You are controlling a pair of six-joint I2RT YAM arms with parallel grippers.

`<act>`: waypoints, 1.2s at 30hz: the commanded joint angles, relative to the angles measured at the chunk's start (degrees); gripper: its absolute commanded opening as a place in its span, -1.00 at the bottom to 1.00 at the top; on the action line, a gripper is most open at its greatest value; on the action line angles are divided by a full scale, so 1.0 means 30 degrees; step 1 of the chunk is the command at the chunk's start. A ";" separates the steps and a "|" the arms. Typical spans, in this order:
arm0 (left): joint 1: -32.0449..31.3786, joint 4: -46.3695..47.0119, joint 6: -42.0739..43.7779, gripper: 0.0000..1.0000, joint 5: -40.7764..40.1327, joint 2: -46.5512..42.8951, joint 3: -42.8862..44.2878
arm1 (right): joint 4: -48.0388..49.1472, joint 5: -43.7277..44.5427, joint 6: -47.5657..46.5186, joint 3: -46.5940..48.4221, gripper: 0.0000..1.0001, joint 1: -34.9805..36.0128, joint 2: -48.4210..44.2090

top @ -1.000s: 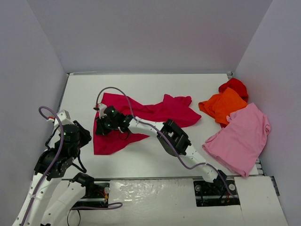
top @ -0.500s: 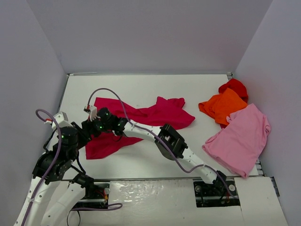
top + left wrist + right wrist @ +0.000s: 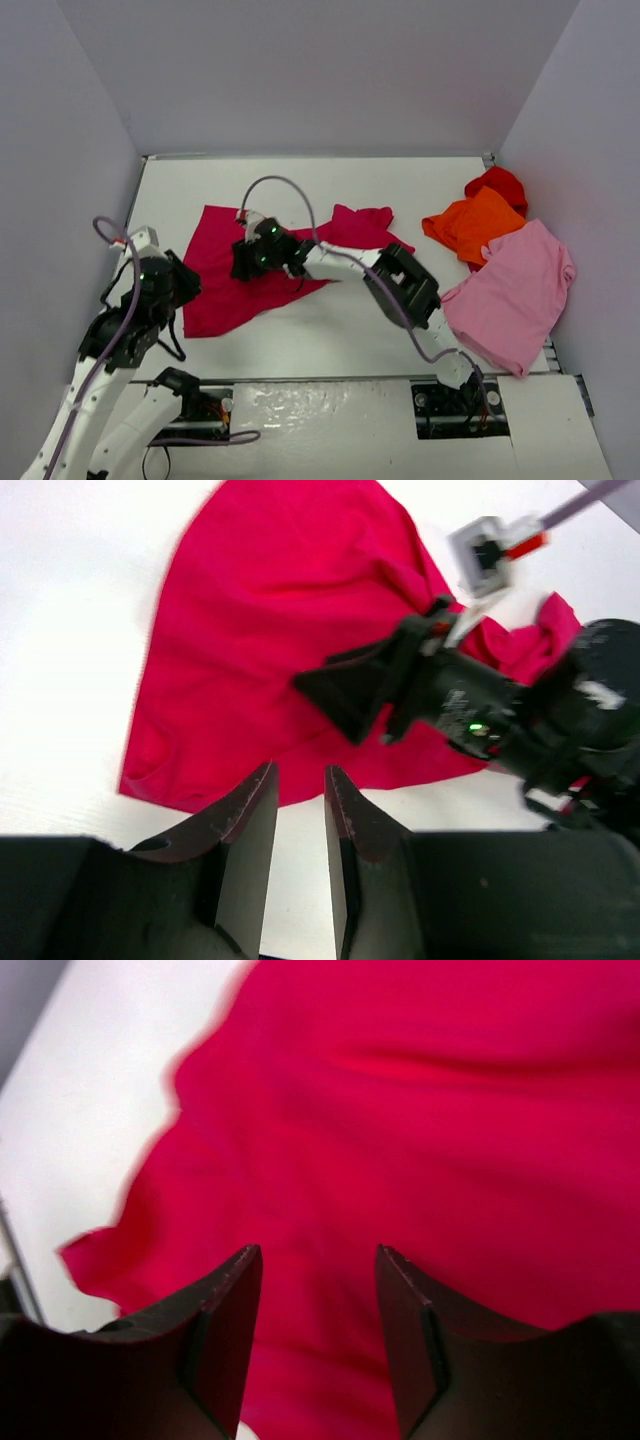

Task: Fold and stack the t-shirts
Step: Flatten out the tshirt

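The large crimson t-shirt lies spread on the left half of the table, with a bunched sleeve end reaching toward the middle. My right gripper hovers over its left part; in the right wrist view it is open with only crimson cloth below. My left gripper sits at the shirt's near left corner. Its jaws stand a narrow gap apart over bare table, holding nothing, with the crimson shirt just ahead. The light pink, orange and bright red t-shirts lie heaped at the right.
Grey walls enclose the white table on three sides. The right arm's forearm stretches across the table's middle toward the crimson shirt. In the left wrist view the right gripper's black body hangs over the cloth.
The right gripper dragged the crimson shirt leftward, opened and let it go, then drew back to the right. The shirt's left part now lies flatter. The left arm shifted slightly.
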 commanded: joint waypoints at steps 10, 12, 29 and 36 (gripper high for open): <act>-0.0147 0.8047 -0.0171 -1.00 0.4759 1.2124 0.3046 | -0.4801 1.0176 -0.2106 -0.5448 -0.94 -0.5191 -0.8655; -0.0192 0.8714 -0.0288 -1.00 0.5189 1.3542 0.3520 | -0.4942 0.9951 -0.1976 -0.6143 -1.00 -0.5470 -0.9121; -0.1985 0.9650 -0.0233 -1.00 0.8806 2.6369 1.1733 | -0.4919 0.5755 -0.1207 -0.6267 -0.20 -0.5539 -0.7683; -0.2222 0.9964 -0.0521 -1.00 0.8961 2.7391 1.1785 | -0.4958 0.5424 -0.1378 -0.6410 -0.20 -0.5524 -0.6685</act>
